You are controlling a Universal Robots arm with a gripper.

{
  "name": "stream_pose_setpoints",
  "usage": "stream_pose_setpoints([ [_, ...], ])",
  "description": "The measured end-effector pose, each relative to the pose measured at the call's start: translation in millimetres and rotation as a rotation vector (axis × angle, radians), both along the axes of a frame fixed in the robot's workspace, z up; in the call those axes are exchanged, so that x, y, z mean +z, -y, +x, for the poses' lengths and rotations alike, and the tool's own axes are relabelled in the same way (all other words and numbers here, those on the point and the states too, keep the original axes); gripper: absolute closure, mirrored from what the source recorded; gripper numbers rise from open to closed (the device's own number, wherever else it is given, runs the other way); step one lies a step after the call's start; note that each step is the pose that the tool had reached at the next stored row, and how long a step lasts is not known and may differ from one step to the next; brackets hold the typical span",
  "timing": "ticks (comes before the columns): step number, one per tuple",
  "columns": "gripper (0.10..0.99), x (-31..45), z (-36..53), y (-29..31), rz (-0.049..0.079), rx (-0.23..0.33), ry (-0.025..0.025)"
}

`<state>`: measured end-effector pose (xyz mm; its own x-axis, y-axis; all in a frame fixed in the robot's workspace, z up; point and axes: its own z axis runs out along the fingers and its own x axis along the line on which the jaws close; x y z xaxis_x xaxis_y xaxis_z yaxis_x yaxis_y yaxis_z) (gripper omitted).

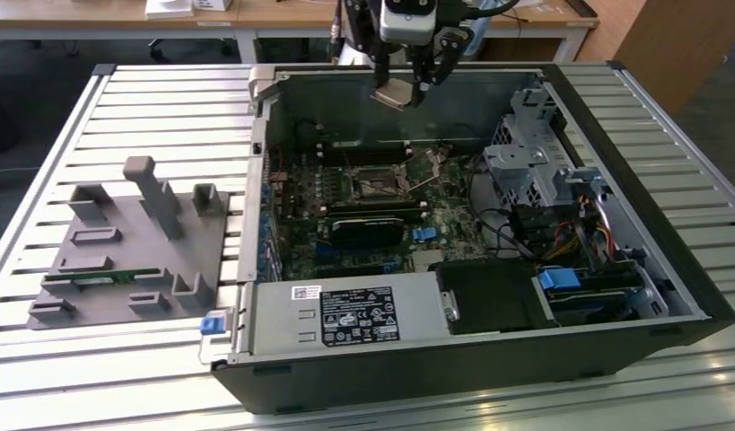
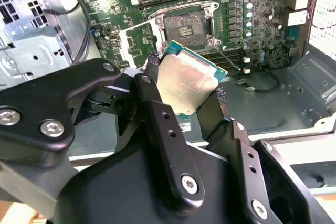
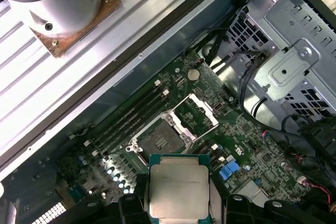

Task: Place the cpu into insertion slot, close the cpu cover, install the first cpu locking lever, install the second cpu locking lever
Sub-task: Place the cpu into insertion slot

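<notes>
clearly clamped: jaws closed on the cpu [image 2: 186,83], one black finger [image 2: 156,109] pressed to each of two opposite edges, dull metal top turned toward both wrist cameras. held high over the far end of the open computer case [image 1: 613,126] in the exterior view, well above the green board [image 1: 457,214] and touching nothing else.

partly hidden in the first wrist view: lower edge of the chip cut off at the picture border, gripping tips lost behind it. upper arm cut off at the top of the exterior view.

down on the board, the insertion slot [image 3: 163,139] lying uncovered, a dark square in a silver rim, contacts too fine to make out. just beside it, the cpu cover [image 3: 197,109] tipped up, its square window plain to see.

as for room: free air straight above the slot. long memory slots [image 3: 126,127] close along one side, a black module [image 1: 367,229] near on the opposite side, a metal drive cage [image 1: 529,166] toward the exterior view's right, case walls all round. outside the case, a slatted table [image 1: 163,99] carrying a grey holder block [image 1: 127,242] on the exterior view's left, well apart from the jaws.
</notes>
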<state>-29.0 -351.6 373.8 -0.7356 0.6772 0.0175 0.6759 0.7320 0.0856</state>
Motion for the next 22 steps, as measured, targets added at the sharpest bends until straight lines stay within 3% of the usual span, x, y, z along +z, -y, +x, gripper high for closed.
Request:
stream_pose_setpoints([
  [22, 0.545, -1.9, 0.0, -0.8, -0.001, -0.173, 0.0000],
])
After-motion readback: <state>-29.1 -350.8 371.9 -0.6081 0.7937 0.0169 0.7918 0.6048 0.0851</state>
